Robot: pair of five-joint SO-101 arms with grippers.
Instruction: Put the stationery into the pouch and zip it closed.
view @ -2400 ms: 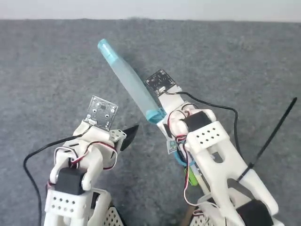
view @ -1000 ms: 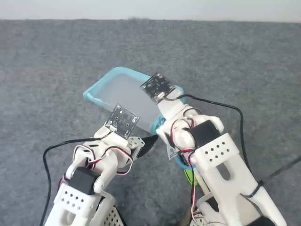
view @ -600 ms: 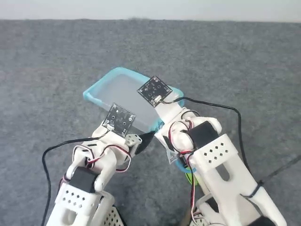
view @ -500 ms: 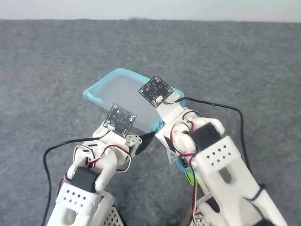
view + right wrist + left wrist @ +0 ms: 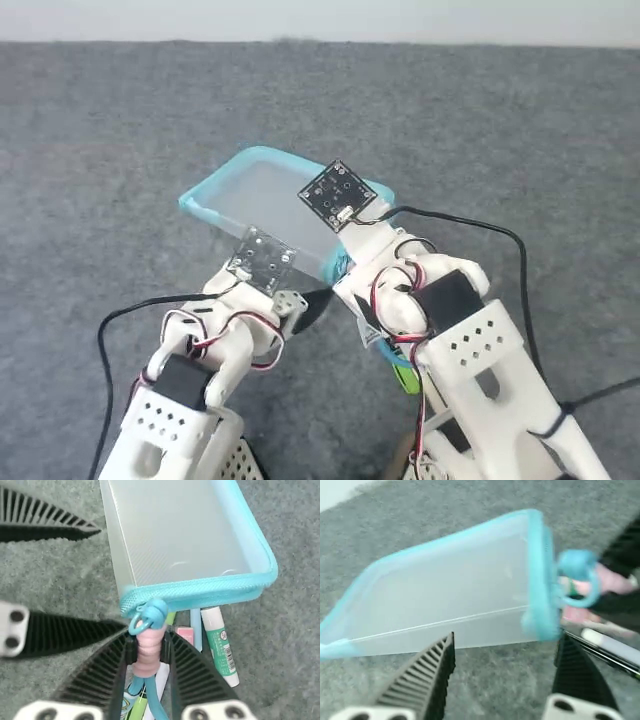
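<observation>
My right hand (image 5: pixel 148 639) pinches the pink pull tab (image 5: pixel 148 655) of the pouch (image 5: pixel 175 535), with my left hand (image 5: pixel 507 645) spread at its six o'clock. The stationery (image 5: pixel 220 640) lies outside (five o'clock), so pulling now may zip it empty.

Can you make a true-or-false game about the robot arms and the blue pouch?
1. The right gripper pinches the pink pull on the pouch. True.
2. The left gripper is shut on the pouch. False: it is open, with its jaws apart near the pouch.
3. The green-and-white tube is inside the pouch. False: it lies outside, on the carpet by the zipper end.
4. The pouch is see-through with a blue edge. True.
</observation>
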